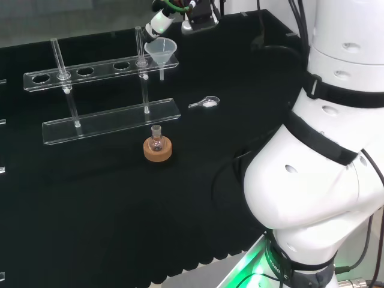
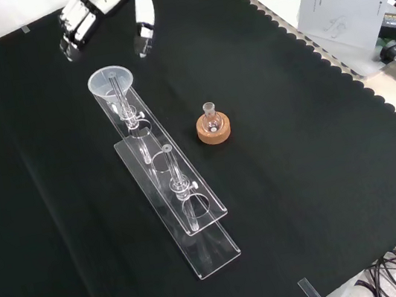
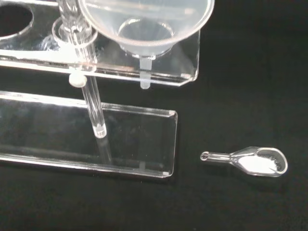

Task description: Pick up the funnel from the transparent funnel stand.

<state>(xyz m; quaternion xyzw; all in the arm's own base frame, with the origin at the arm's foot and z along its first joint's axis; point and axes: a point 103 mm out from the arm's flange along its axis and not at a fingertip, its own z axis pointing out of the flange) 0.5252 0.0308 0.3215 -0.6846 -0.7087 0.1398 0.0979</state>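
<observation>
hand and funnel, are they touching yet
Apart. The front view shows bare black cloth between the hand and the funnel seated in the funnel stand.

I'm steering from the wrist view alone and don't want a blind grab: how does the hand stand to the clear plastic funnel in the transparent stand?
Observer: In the front view the black and white hand hangs beyond the end of the transparent funnel stand that holds the clear plastic funnel. It touches neither.
Operator: And its fingers?
Observer: Spread and relaxed, holding nothing.
Operator: Is anything nearby that I might hit?
Observer: A small glass flask on a cork ring stands on the cloth, to the right of the stand in the front view and apart from it.
</observation>
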